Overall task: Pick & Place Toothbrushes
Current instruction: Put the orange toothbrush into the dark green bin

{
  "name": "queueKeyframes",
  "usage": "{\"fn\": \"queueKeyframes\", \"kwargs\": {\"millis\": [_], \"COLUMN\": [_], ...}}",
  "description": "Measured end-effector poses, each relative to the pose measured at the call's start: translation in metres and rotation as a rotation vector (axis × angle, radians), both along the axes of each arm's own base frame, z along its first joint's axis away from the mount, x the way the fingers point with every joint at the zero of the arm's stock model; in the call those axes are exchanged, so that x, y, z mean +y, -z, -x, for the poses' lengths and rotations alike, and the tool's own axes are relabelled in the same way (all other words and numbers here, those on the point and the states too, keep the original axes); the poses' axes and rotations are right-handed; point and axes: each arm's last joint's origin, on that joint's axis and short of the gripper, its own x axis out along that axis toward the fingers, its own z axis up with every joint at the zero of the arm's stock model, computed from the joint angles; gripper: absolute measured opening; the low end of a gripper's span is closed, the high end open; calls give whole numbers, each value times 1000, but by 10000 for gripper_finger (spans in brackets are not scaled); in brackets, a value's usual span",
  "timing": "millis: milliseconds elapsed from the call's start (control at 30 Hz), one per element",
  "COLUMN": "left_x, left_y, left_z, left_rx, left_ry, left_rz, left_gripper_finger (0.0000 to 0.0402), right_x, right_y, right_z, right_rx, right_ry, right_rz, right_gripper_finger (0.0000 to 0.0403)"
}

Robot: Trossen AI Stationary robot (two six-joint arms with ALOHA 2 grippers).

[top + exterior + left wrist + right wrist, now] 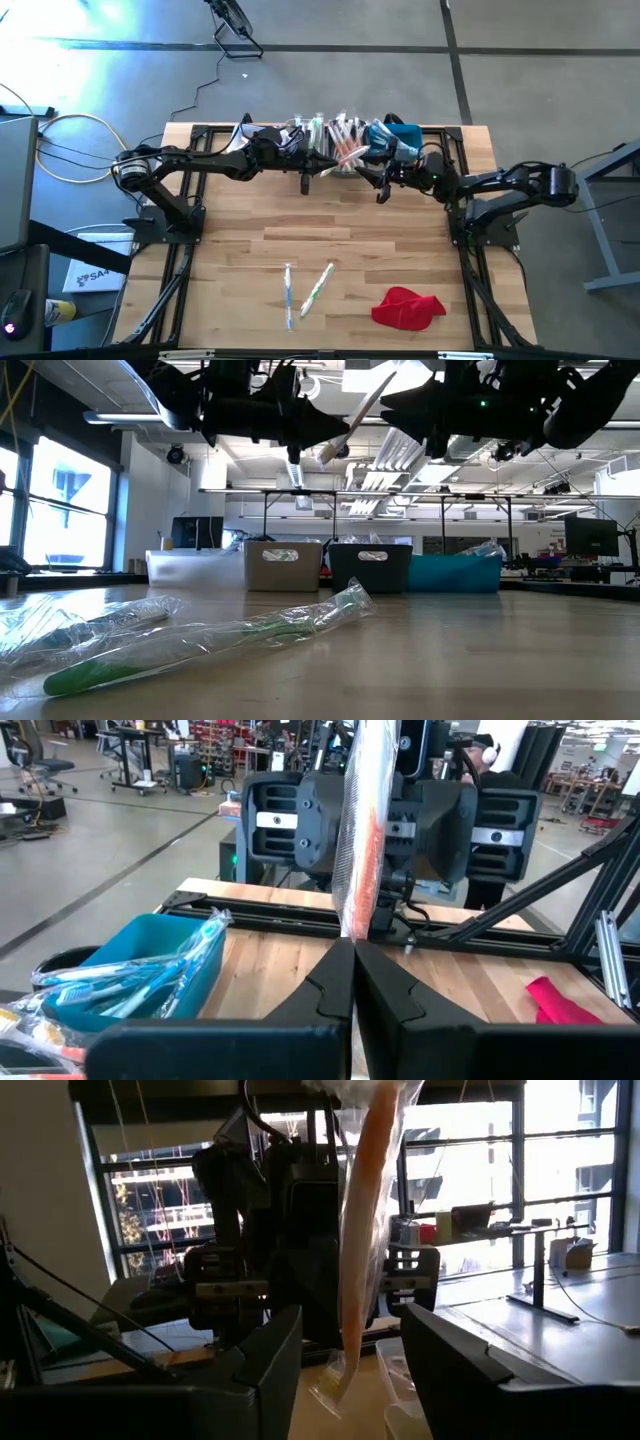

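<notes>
2 toothbrushes (305,292) lie near the table's (400,230) front edge, left of a cloth (407,308).

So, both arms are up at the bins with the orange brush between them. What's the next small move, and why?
Probably close the right end effector on the orange toothbrush. The left end effector is shut on one end of it, and the right wrist view shows the wrapped brush hanging between the right arm's open fingers. It looks like a handover that only lacks the second grip.
</notes>
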Motion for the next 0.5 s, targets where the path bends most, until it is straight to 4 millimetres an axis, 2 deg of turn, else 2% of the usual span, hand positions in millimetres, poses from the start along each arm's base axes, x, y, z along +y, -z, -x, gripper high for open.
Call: {"fn": "queueKeyframes", "kwargs": {"millis": [267, 500], "left_x": [0, 0], "left_y": [2, 3], "left_z": [0, 0], "left_rx": [14, 29], "left_ry": [2, 2], "left_rz": [5, 10], "left_gripper_finger": [0, 0], "right_x": [-8, -10], "right_y": [4, -4], "right_z": [-27, -35], "right_rx": [40, 15], "right_ry": [5, 3], "right_rz": [10, 43], "right_gripper_finger": [166, 166]}}
